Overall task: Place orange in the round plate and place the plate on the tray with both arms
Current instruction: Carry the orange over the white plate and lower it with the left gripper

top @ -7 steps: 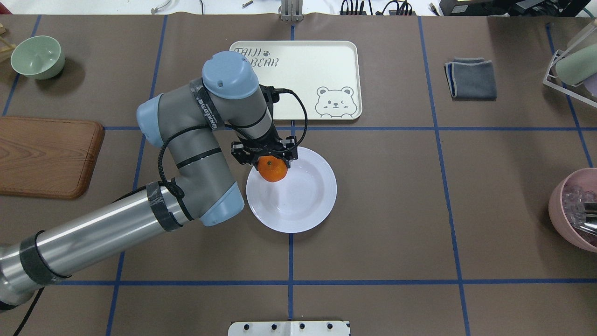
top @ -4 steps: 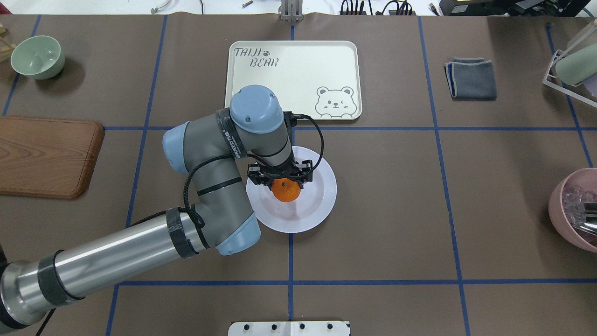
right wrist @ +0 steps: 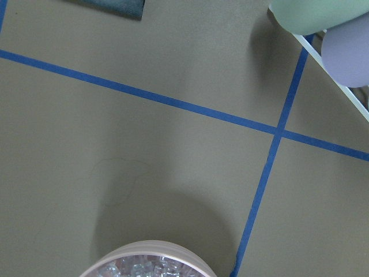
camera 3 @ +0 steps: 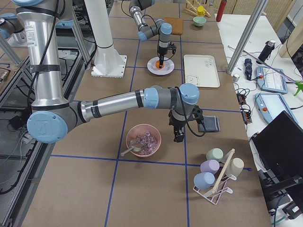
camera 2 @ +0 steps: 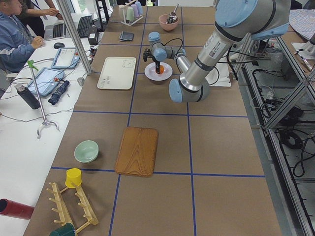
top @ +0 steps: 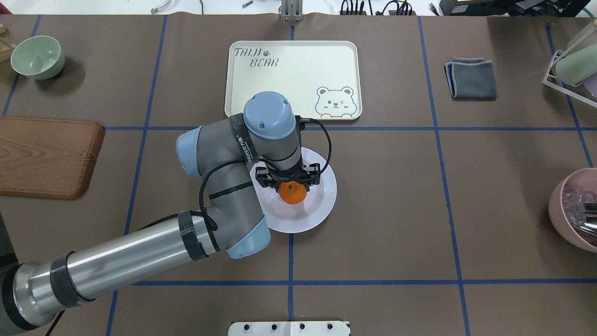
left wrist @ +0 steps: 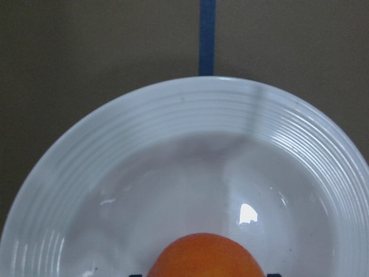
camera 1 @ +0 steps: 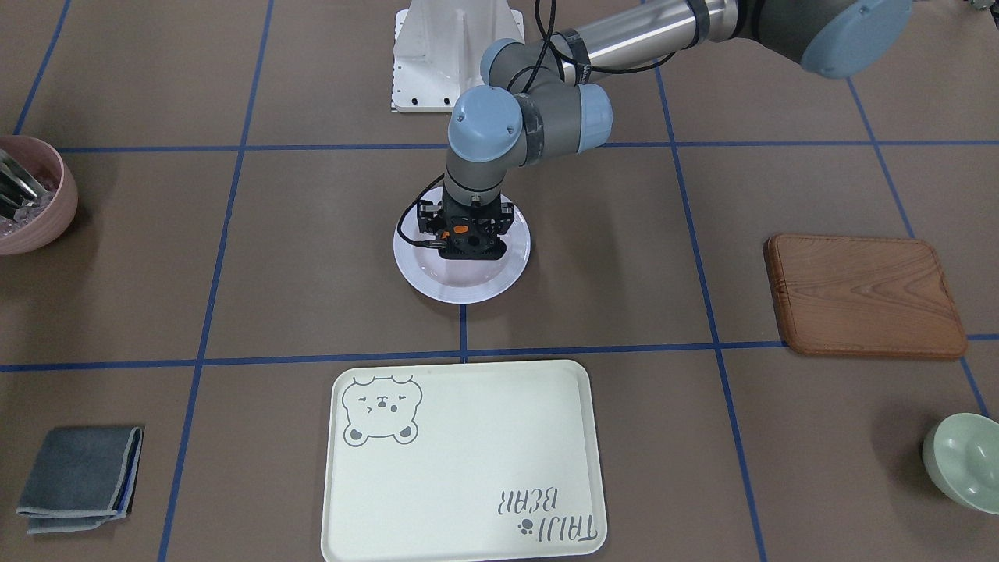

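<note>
My left gripper (top: 292,183) is shut on the orange (top: 293,193) and holds it over the sunken centre of the white round plate (top: 323,198). The front view shows the same gripper (camera 1: 463,243) pointing straight down into the plate (camera 1: 468,293), with only a sliver of orange (camera 1: 462,230) visible. In the left wrist view the orange (left wrist: 206,257) hangs close above the plate (left wrist: 184,167); whether they touch I cannot tell. The cream bear tray (top: 298,70) lies bare just beyond the plate. My right gripper (camera 3: 178,137) hovers by the pink bowl, far right; it is open.
A wooden board (top: 46,156) and a green bowl (top: 37,57) sit at the left. A folded grey cloth (top: 471,78), a cup rack (top: 571,65) and a pink bowl (top: 576,210) with ice and a scoop sit at the right.
My left arm has carried the orange from the plate's far-left rim to over its centre. The plate and tray have not moved.
</note>
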Robot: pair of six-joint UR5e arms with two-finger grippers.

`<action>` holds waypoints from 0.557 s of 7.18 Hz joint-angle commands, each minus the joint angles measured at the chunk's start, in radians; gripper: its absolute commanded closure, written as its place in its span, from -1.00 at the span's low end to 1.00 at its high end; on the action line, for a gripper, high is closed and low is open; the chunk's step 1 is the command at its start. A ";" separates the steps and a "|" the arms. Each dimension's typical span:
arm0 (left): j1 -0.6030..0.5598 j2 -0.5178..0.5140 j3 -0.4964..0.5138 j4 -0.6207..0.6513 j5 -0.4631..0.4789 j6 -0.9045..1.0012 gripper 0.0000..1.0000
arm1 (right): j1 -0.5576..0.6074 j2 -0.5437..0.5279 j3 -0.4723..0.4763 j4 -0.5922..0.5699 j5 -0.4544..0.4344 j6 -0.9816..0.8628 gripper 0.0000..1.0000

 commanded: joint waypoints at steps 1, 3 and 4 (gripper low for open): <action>0.000 0.000 0.004 -0.005 0.007 0.006 -0.96 | -0.006 0.001 -0.001 0.000 0.000 0.000 -1.00; -0.003 0.000 -0.007 -0.008 0.007 0.006 -0.97 | -0.032 0.021 -0.006 0.005 0.033 0.058 -1.00; -0.013 0.001 -0.012 -0.006 0.004 0.006 -0.97 | -0.056 0.023 -0.009 0.041 0.072 0.110 -1.00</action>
